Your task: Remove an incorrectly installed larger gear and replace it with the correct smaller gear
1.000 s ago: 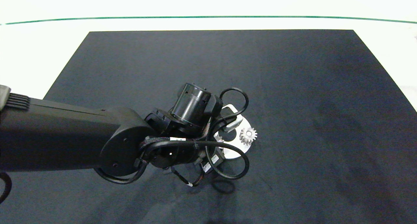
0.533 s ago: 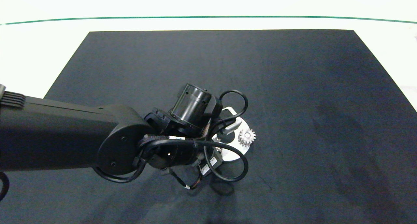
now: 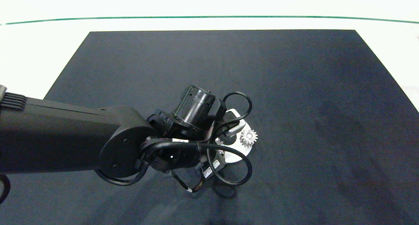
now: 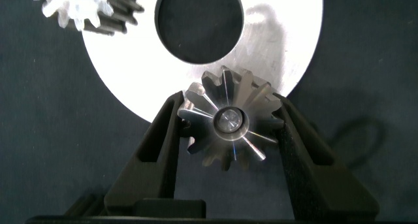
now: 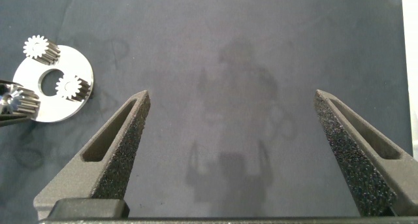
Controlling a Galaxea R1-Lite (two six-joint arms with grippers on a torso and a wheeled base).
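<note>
My left gripper (image 4: pixel 228 112) is shut on the smaller gear (image 4: pixel 228 123), a silver spur gear gripped by its teeth. The gear sits at the rim of the round silver plate (image 4: pixel 287 41), partly overhanging the dark mat, with a shiny pin end showing in its centre hole. It matches the other small gears in size. One of those (image 3: pixel 248 137) stands on the plate's far side, and the right wrist view shows two (image 5: pixel 36 48) (image 5: pixel 68 87) on the plate. The larger gear is out of view. My right gripper (image 5: pixel 232 96) hangs open above bare mat, away from the plate.
The plate (image 3: pixel 234 156) has a big round centre hole (image 4: pixel 199 21). The left arm (image 3: pixel 81 140) and its cables cover most of the plate in the head view. The black mat (image 3: pixel 294 87) lies on a white table with a green line (image 3: pixel 209 17) at the back.
The left arm drifted slightly left and towards me, then back right. The plate and its visible gear shifted a few pixels with it.
</note>
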